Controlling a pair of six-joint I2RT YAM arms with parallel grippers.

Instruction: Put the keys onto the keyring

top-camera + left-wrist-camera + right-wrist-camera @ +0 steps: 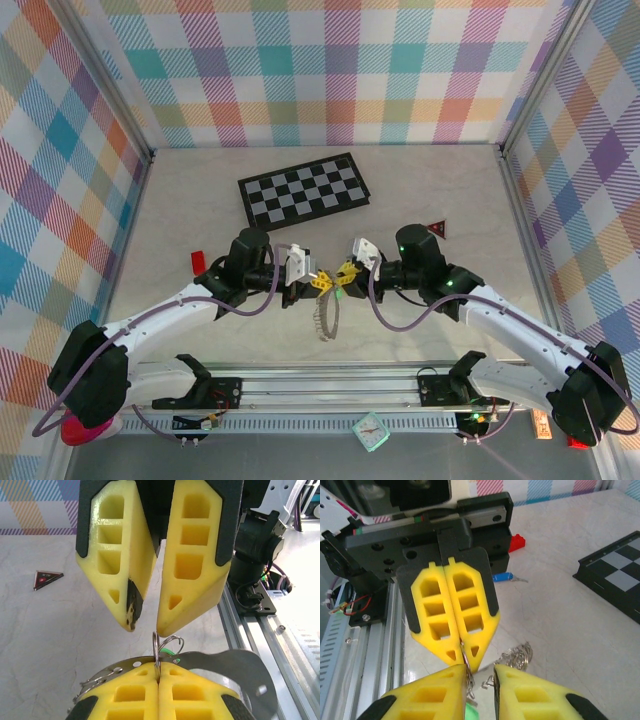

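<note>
Keyring point(325, 320) held above the near middle of the bench point(200, 200), two hands meeting tip to tip.
The left hand point(461, 655) is clenched on the keyring's thin wire loop, and the fringe of small silver keys point(517, 656) dangles toward the near edge. The right hand point(146, 629) faces it with fingers parted, grasping nothing. A scrap of the green key point(470, 712) shows at the loop; I cannot tell whether it is threaded on. The blue key point(502, 577) lies flat on the bench toward the left edge, near a red block point(517, 542).
</note>
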